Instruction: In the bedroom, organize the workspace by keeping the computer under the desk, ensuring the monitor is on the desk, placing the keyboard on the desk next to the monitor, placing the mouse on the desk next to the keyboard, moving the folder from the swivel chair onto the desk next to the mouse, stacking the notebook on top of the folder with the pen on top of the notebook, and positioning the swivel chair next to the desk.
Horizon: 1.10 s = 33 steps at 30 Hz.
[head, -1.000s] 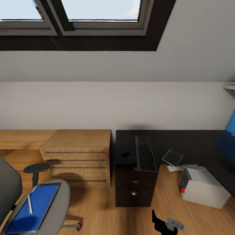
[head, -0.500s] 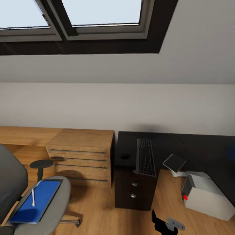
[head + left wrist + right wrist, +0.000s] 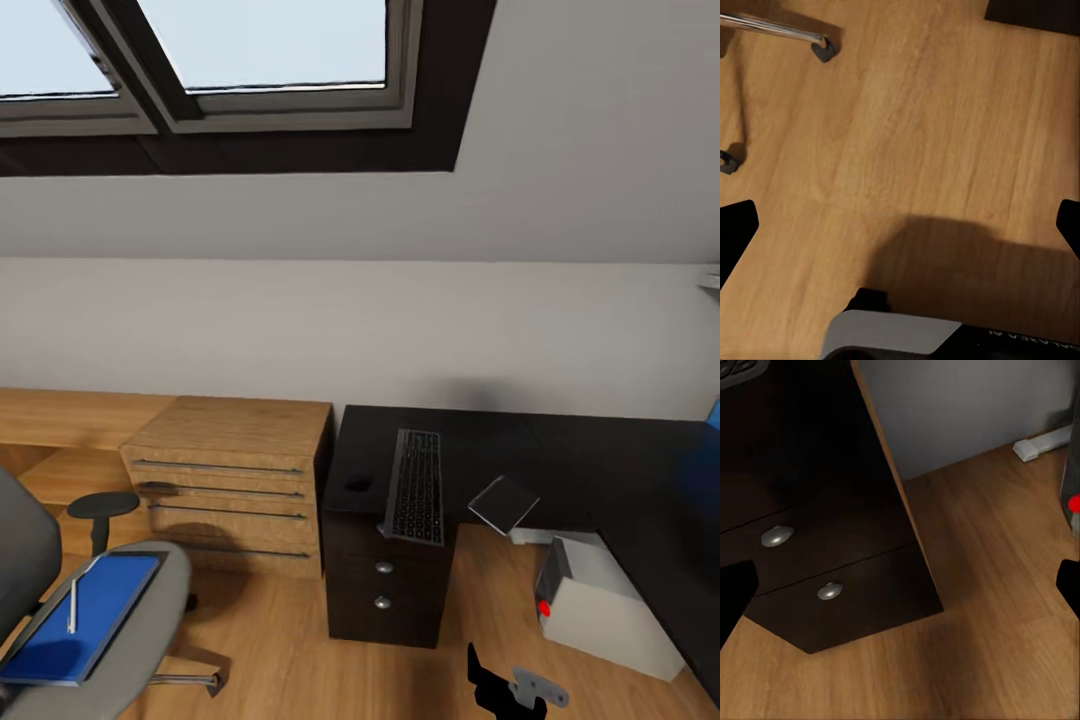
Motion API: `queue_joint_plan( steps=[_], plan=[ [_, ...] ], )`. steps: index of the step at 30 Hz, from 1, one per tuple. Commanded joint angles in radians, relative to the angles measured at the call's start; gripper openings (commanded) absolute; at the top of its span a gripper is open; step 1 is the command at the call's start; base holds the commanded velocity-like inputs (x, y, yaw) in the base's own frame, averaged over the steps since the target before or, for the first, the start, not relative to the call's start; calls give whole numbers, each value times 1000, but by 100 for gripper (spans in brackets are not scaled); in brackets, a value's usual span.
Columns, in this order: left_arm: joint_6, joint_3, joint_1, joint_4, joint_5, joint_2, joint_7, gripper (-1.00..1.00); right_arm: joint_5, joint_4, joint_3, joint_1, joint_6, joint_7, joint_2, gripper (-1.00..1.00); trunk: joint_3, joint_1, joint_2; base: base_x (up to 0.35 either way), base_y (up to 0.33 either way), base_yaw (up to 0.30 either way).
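Head view: the desk (image 3: 560, 450), glossy black, runs along the white wall and bends down the right side. The keyboard (image 3: 412, 485), slim and grey with dark keys, lies lengthwise over the drawer end, its near edge hanging just past the desk's front. A small dark mouse (image 3: 357, 484) sits just left of it. Two round silver knobs show on the black drawers (image 3: 385, 590). Under the desk on the wood floor (image 3: 290, 640) stands the computer (image 3: 600, 605), light grey with a red dot low on its front. The chair (image 3: 130, 640), grey-seated, is at lower left, well apart from the desk, with the bright blue folder (image 3: 80, 618) flat on the seat and a pale pen (image 3: 73, 606) on top. A wooden chest (image 3: 235, 480) stands beside the desk. The right gripper (image 3: 505, 685) pokes in at the bottom edge.

Left wrist view: bare floor, a chrome chair leg (image 3: 776, 28) with castor; black fingers (image 3: 735, 229) wide apart, holding nothing.

Right wrist view: drawers, knobs (image 3: 777, 535), floor; fingers (image 3: 1069, 583) spread, empty.
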<state>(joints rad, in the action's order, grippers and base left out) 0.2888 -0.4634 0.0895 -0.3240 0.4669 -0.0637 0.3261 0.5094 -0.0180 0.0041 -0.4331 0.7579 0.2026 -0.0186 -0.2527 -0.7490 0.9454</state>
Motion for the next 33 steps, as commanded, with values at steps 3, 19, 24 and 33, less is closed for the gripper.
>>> queue_joint_plan(
  steps=[3, 19, 24, 33],
  plan=[
    [5, -6, 1, 0, 7, 1, 7, 100, 11, -2, 1, -1, 2, 9, 0, 100, 8, 12, -20, 0, -62, 1],
    [4, -4, 1, 0, 10, 2, 5, 100, 11, -2, 1, -1, 1, 9, 0, 100, 58, 73, -132, -126, -6, 0],
    [4, -4, 1, 0, 10, 2, 4, 100, 11, -2, 1, -1, 1, 9, 0, 100, 74, 92, -167, -315, 0, 0],
    [8, -4, 1, 0, 10, 4, 5, 100, 11, -2, 2, -1, 1, 9, -1, 100, 102, 127, -230, -337, 0, 0]
  ],
)
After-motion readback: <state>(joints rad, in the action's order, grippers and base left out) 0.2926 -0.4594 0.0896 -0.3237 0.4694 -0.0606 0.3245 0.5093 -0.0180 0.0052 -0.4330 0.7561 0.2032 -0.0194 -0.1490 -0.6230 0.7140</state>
